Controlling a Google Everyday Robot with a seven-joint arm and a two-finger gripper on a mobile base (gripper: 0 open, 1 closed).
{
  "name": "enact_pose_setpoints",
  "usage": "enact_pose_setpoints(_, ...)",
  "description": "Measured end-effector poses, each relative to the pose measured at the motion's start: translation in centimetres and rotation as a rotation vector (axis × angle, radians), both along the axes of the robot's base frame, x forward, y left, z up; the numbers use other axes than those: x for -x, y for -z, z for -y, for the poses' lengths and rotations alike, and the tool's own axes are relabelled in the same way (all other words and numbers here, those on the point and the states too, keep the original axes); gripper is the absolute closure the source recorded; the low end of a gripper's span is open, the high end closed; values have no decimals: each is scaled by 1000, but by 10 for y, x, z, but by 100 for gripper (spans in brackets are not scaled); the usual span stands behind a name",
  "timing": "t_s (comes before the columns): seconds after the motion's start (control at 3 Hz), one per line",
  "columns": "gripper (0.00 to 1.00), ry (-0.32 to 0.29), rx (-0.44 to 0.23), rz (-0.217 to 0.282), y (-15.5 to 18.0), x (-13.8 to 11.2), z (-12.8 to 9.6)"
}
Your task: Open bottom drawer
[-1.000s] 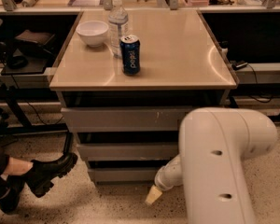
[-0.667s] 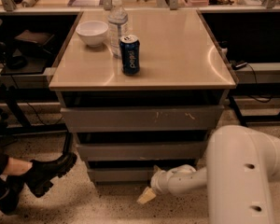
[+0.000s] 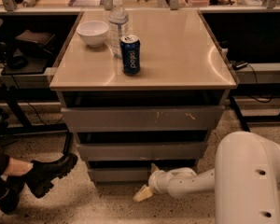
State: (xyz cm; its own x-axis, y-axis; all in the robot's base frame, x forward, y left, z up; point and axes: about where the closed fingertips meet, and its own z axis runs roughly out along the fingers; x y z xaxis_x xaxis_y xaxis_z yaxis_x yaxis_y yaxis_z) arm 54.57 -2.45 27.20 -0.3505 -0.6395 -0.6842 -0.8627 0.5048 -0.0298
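Observation:
The bottom drawer (image 3: pixel 119 174) is the lowest, shortest grey front of three under the beige cabinet top; it looks closed. Above it are the middle drawer front (image 3: pixel 140 151) and the widest top front (image 3: pixel 142 118) with pale scratch marks. My white arm (image 3: pixel 249 181) comes in from the lower right, low over the floor. My gripper (image 3: pixel 148 183) is at the right part of the bottom drawer front. One pale fingertip (image 3: pixel 154 167) is up at the drawer's top edge and the other (image 3: pixel 142 194) hangs below it near the floor.
On the cabinet top (image 3: pixel 177 50) stand a white bowl (image 3: pixel 93 32), a clear water bottle (image 3: pixel 117 24) and a blue soda can (image 3: pixel 130 54). A person's black boot (image 3: pixel 49 171) rests on the speckled floor at the left. Dark shelving and cables flank both sides.
My arm's big white segment has swung right and lower. The gripper has moved left along the floor by the bottom drawer front. The drawers have not moved.

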Motion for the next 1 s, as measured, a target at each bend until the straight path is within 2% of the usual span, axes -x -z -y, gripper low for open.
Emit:
enact_pose_setpoints(0.33, 0, 50, 63, -69, 47, -22, 9)
enact_pose_setpoints(0.67, 0, 185, 123, -115, 91, -71, 40)
enact_pose_setpoints(1.0, 0, 217, 128, -91, 92, -96, 47)
